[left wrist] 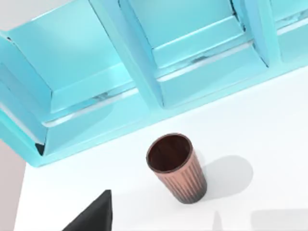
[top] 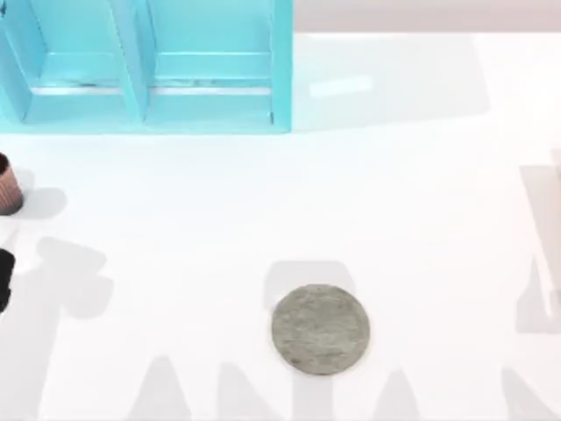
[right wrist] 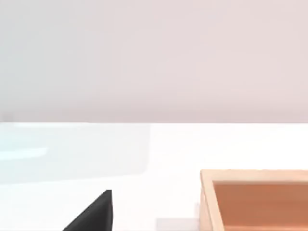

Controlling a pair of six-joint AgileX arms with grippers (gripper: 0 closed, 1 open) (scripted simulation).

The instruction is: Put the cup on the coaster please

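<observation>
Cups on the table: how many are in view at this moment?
1. The cup stands upright at the table's far left edge, in front of the turquoise shelf unit, well apart from the coaster. Others could sit beyond the frame.

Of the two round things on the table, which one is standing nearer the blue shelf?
The ribbed reddish-brown cup, at the table's left edge; the flat grey coaster lies farther forward.

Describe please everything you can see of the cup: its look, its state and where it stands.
The cup is a small copper-pink tumbler with vertically ribbed sides and a dark inside that looks empty. It stands upright on the white table, at the top view's far left edge, in front of the turquoise shelf and apart from it. Nothing touches it. The coaster lies far off to its right.
</observation>
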